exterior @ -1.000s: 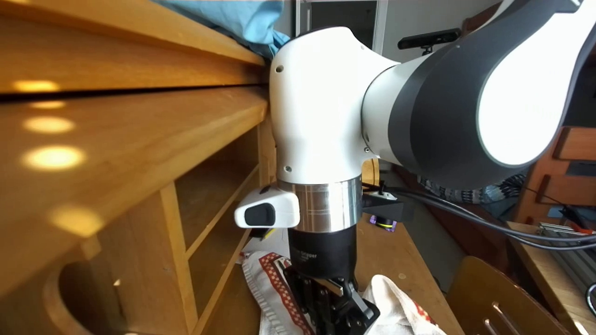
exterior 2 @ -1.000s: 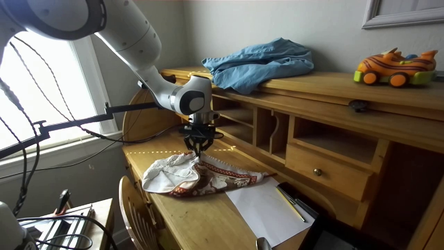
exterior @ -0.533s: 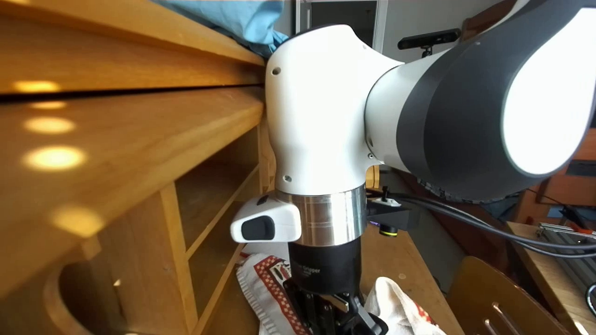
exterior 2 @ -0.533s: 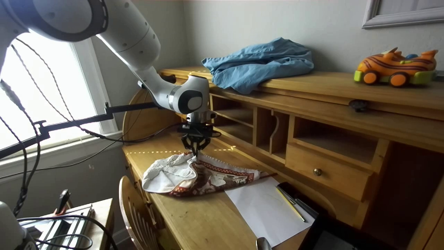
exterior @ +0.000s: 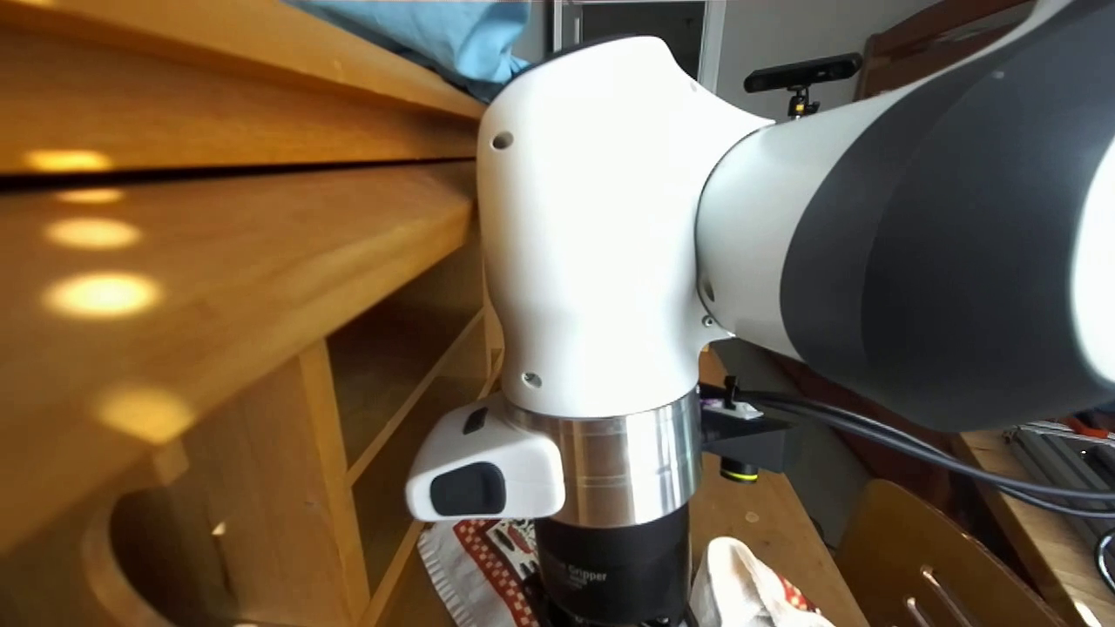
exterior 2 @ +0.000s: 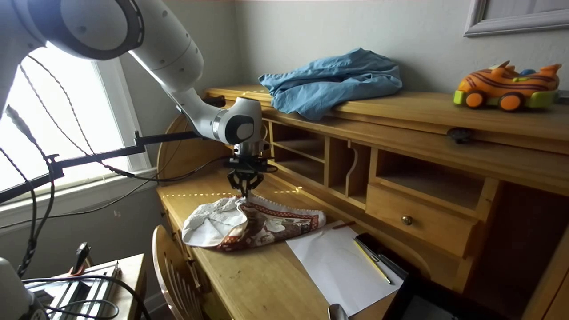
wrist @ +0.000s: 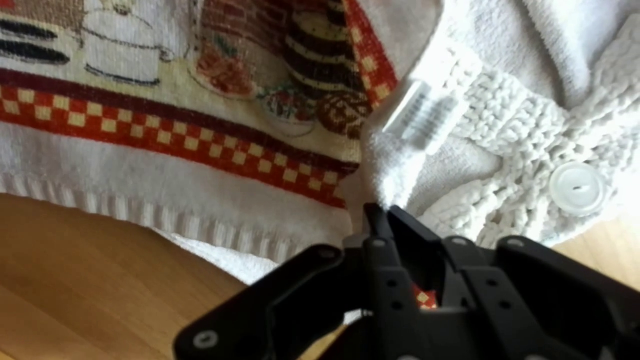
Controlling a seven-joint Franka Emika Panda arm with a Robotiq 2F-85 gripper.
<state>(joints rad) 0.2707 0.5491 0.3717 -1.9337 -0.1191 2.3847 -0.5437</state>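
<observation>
daylight glares through the blown-out pale-framed window; brown wooden desk compartments sit in shadow; the red-and-white patterned cloth towel bears a blurred white rectangular tag.

We see red-and-cream checks edging a white towel, its print mixing brown, cream and black, with white crochet and a white button. Also in our view: a honey-brown counter, white paper, a yellow pencil, plain blue cloth and an orange toy car with dark stripes and lime-green ends.
</observation>
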